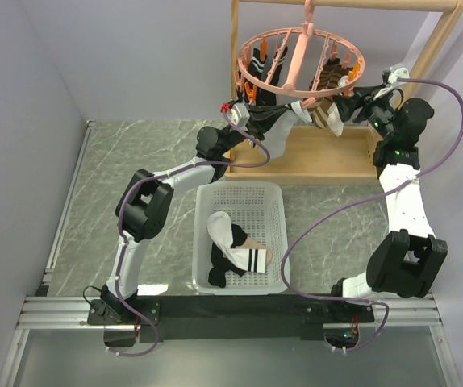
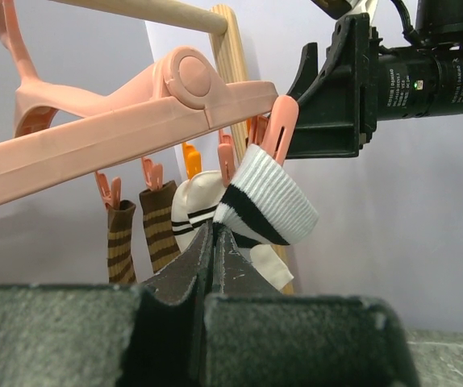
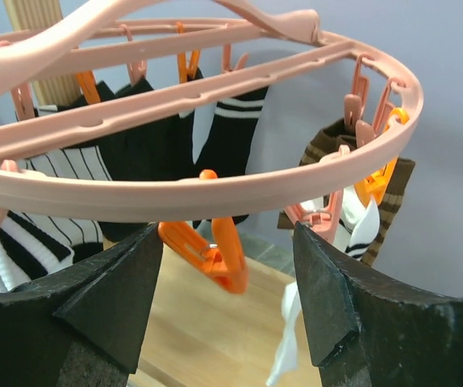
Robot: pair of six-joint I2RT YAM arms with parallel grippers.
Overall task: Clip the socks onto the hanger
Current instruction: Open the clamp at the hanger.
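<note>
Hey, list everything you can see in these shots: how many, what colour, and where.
table: one, grey-green marble, under everything.
rack: one, light wood, far side.
hanger: one, pink ring, hanging from the rack.
clips: many, orange and pink, around the hanger rim.
hung socks: several, striped white, striped brown, black, clipped to the hanger.
basket: one, white, mid-table.
loose socks: a few, white and black, in the basket.
left gripper: one, black, shut, holding a striped sock at the hanger rim.
right gripper: one, black, open, at the hanger rim.

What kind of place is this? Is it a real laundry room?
Probably not a home: it looks like a robot test booth. Plain walls box in a marble-patterned table, robot arms are bolted at its edge, and a pink hanger with socks hangs from a wooden rack.
</note>
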